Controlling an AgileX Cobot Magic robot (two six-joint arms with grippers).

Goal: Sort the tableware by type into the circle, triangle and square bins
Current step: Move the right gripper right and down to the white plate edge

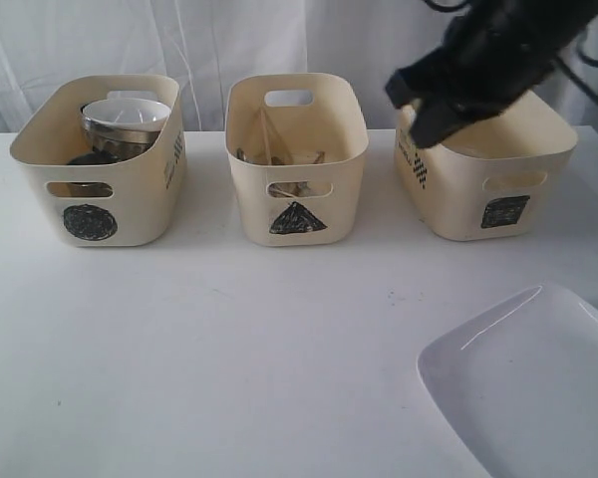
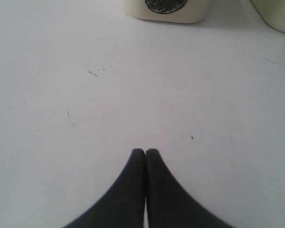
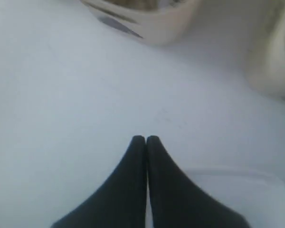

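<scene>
Three cream tubs stand in a row at the back. The circle bin (image 1: pixel 100 169) on the left holds a shiny steel bowl (image 1: pixel 126 121) on top of darker pieces. In the middle, the triangle bin (image 1: pixel 297 159) holds chopsticks and cutlery (image 1: pixel 279 154). The square bin (image 1: pixel 488 174) is on the right, its inside hidden. A large white plate (image 1: pixel 528 388) lies at the front right. My right gripper (image 1: pixel 417 112) hangs shut and empty in front of the square bin. In the right wrist view, its fingertips (image 3: pixel 146 138) meet above the table, beside the plate (image 3: pixel 256 199). My left gripper (image 2: pixel 145 152) is shut and empty over bare table, facing the circle bin (image 2: pixel 166 9).
The white table (image 1: pixel 229 349) stretches wide in front of the bins. A white curtain hangs behind them. The right arm's black body (image 1: pixel 508 40) and cables cross above the square bin. The plate runs past the table's front right corner of the view.
</scene>
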